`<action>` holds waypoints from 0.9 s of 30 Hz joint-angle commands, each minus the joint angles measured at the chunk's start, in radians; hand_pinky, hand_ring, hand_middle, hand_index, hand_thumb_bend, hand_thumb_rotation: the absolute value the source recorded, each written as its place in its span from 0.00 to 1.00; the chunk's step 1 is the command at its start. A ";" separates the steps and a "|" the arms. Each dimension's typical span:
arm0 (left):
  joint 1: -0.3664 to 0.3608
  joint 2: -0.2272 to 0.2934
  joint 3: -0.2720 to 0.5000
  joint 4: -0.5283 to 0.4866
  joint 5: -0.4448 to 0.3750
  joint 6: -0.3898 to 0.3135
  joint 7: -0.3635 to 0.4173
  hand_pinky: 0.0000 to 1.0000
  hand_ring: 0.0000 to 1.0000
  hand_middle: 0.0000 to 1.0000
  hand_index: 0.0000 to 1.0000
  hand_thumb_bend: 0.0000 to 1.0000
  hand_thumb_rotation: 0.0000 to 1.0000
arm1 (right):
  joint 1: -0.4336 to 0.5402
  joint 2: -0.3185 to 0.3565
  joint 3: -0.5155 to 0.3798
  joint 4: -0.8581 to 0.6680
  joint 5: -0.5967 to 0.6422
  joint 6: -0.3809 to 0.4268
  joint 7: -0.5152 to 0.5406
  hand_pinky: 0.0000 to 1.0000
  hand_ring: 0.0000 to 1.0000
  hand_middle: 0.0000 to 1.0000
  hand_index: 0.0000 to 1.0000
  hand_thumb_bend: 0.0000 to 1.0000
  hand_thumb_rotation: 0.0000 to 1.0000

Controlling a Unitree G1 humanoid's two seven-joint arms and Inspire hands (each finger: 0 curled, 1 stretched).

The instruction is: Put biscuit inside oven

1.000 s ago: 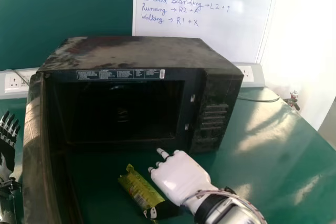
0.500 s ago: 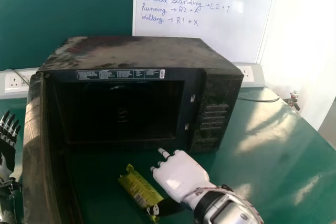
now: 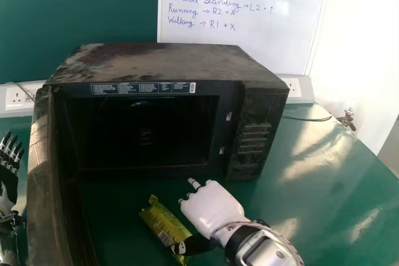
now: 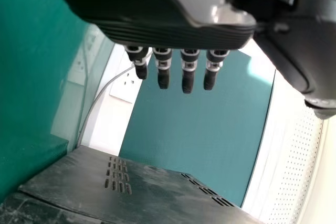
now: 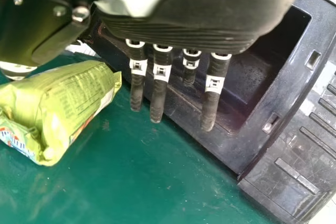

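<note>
Right hand (image 3: pixel 213 210) hanging open in front of the oven (image 3: pixel 168 63)!

The biscuit packet (image 3: pixel 163 222) is lying before the oven's mouth, beside the right hand, whose straight fingers are gripping nothing. The door (image 3: pixel 47 185) is standing open, that's done; grasping, lifting and placing inside are remaining. Left of the oven, the left hand (image 3: pixel 9 175) is idling, fingers extended.

Before the oven (image 3: pixel 168 63), the biscuit packet (image 3: pixel 162 221) is partly covered by the right hand (image 3: pixel 213 209). Left of the oven, the left hand (image 3: pixel 7 182) is edge-cropped; behind, the whiteboard (image 3: pixel 280 42) is cut off.
</note>
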 commanded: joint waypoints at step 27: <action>0.090 -0.097 -0.009 0.020 0.013 0.000 0.017 0.39 0.60 0.67 0.78 0.28 0.80 | 0.021 0.124 0.066 0.012 -0.086 0.086 0.156 0.56 0.68 0.72 0.77 1.00 0.88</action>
